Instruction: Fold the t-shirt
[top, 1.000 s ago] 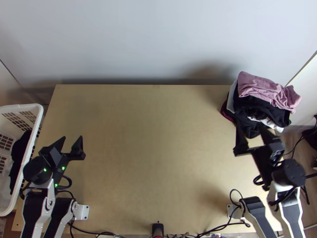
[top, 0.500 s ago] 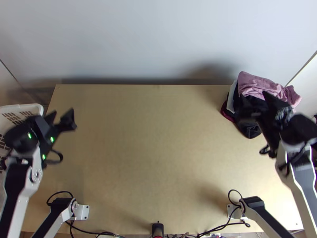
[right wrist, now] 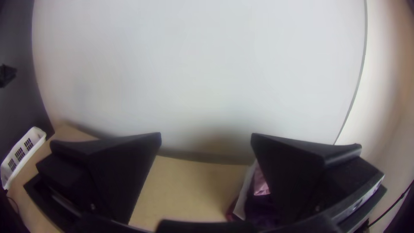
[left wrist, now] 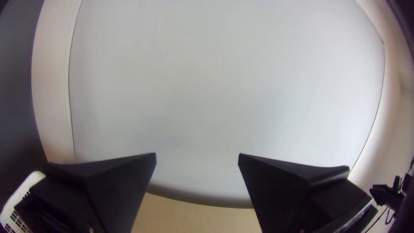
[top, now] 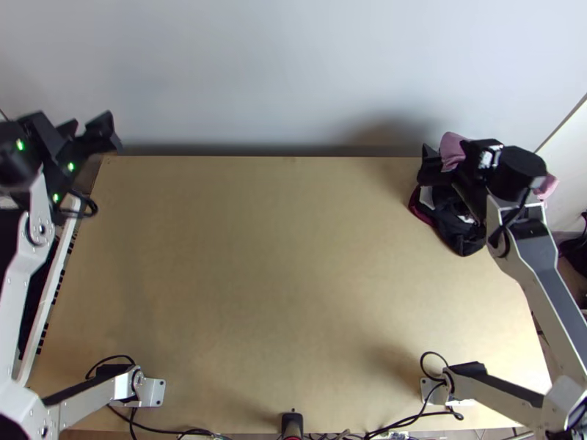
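In the upper right of the top view lies a bunched pile of clothes [top: 464, 236]; which piece is the t-shirt, I cannot tell. At least four colours show: pink cloth [top: 452, 152] on top, partly hidden beneath the right gripper [top: 456, 149], then black, pale and dark red. The right gripper's jaws stand wide apart; whether they touch the pile is unclear. At the upper left, the left gripper [top: 91, 121], its arm cut off by the frame, also has jaws spread. One white basket [top: 53, 275], largely hidden by that arm, stands beside the wooden table [top: 279, 279].
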Tool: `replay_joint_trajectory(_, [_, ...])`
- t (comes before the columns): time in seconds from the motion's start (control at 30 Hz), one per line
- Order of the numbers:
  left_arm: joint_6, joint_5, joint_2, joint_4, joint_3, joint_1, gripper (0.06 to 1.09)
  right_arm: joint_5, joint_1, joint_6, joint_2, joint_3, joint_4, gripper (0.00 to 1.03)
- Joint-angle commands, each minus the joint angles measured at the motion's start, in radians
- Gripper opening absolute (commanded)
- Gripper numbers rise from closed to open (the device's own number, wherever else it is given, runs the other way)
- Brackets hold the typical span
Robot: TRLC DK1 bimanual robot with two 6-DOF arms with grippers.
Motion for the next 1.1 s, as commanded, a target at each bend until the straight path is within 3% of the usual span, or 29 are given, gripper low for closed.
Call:
replay_joint_trajectory(0.0, [0.004, -0.021, 0.118, -0.032, 0.133, -0.002, 0.99, 0.000, 0.001, 0.017, 0.082, 0.032, -0.007, 0.97])
replay_joint_trajectory(0.4, [0.026, -0.050, 0.103, -0.034, 0.064, 0.083, 0.99, 0.003, 0.003, 0.023, 0.078, 0.019, -0.008, 0.97])
replay_joint_trajectory(0.77, [0.177, -0.049, 0.144, 0.022, -0.079, 0.509, 0.99, 0.003, 0.024, 0.006, 0.025, -0.008, -0.024, 0.97])
replay_joint_trajectory(1.07, [0.237, -0.004, 0.390, 0.114, -0.108, 0.851, 1.01, 0.003, 0.047, -0.009, -0.004, -0.014, -0.064, 0.97])
